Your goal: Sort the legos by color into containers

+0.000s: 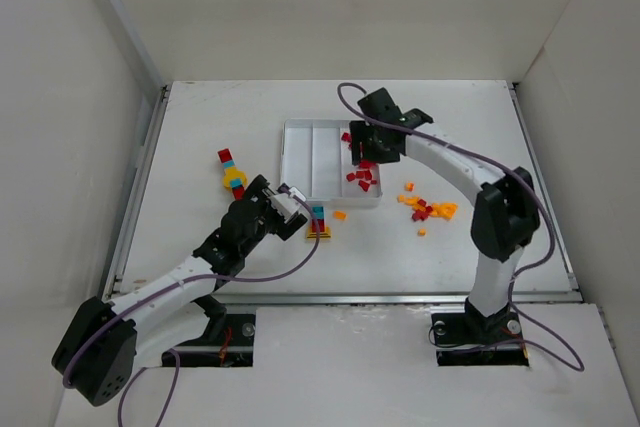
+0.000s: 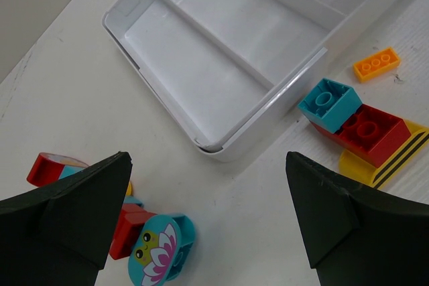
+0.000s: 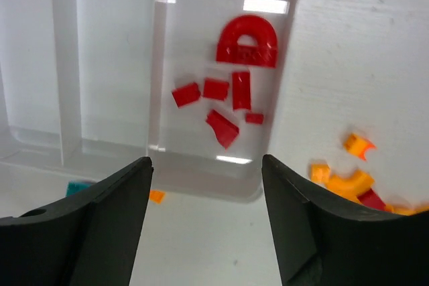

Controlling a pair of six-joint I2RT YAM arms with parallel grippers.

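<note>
Your right pincer (image 3: 204, 165) has its jaws apart and holds nothing. It hangs over the tray (image 3: 201, 177), probably so that red pieces drop among the red legos (image 3: 228, 95) just beneath and ahead of it. Orange legos (image 3: 348, 180) lie on the table to its right, unsorted. Your left pincer (image 2: 208, 159) is wide open and empty, with a stacked clump (image 2: 362, 125) ahead-right of it.

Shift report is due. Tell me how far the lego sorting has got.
Done: red legos lie in the tray's right compartment. In hand: nothing; right gripper open above them, left gripper open and empty. Left: the orange pile, the stacked clump by the tray, another clump further left; both other compartments are bare.
</note>
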